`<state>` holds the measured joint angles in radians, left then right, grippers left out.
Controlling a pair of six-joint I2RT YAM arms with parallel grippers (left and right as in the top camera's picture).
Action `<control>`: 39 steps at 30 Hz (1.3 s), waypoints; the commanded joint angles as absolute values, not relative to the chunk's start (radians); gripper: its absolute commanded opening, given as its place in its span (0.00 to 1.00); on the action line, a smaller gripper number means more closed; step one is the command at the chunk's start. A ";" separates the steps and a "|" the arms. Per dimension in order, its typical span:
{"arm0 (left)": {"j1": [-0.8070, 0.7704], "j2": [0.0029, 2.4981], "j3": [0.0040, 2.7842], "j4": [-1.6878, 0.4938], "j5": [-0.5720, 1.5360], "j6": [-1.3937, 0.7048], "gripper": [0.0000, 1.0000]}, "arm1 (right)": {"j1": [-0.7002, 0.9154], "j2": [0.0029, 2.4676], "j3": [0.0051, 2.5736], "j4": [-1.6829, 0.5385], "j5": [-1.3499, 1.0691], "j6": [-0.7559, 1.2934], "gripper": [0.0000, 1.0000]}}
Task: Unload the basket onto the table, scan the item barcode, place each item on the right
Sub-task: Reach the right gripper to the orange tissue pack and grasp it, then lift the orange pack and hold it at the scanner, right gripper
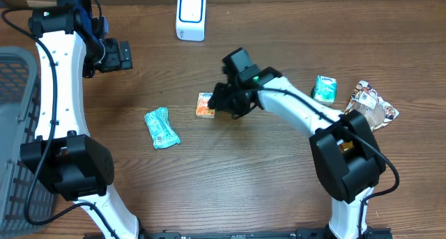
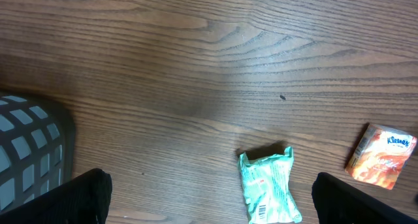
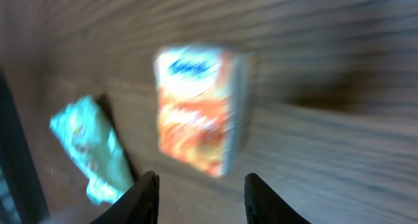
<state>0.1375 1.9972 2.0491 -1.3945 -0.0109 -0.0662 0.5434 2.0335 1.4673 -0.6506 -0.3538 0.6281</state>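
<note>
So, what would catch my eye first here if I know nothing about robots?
The right gripper, jaws apart, hangs close by an orange tissue pack mid-table. A teal packet lies to its left, and a white scanner stands at the table's far edge.

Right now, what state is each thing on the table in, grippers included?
Orange Kleenex pack: lying flat, unheld.
Teal packet: lying flat, barcode label up.
Green tissue pack: lying untouched.
Left gripper: open, holding nothing.
Right gripper: open, at the Kleenex pack, not gripping.
</note>
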 commanded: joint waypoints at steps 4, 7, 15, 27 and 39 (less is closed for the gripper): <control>0.137 1.970 2.048 -1.394 -0.007 -0.041 1.00 | 0.570 2.044 1.465 -0.653 -0.293 0.785 0.39; 0.137 1.970 2.048 -1.394 -0.007 -0.041 1.00 | 0.584 2.088 1.465 -0.633 -0.294 0.812 0.38; 0.137 1.970 2.048 -1.394 -0.007 -0.041 0.99 | 0.590 2.173 1.465 -0.614 -0.296 0.823 0.30; 0.137 1.970 2.048 -1.394 -0.007 -0.041 1.00 | 0.550 2.125 1.495 -0.568 -0.629 0.555 0.04; 0.137 1.970 2.048 -1.394 -0.007 -0.041 1.00 | 0.373 1.815 1.496 -0.360 -1.400 0.654 0.04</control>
<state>0.1375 1.9972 2.0491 -1.3945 -0.0109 -0.0662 0.4126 1.8404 1.4811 -0.4019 -1.1915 0.5190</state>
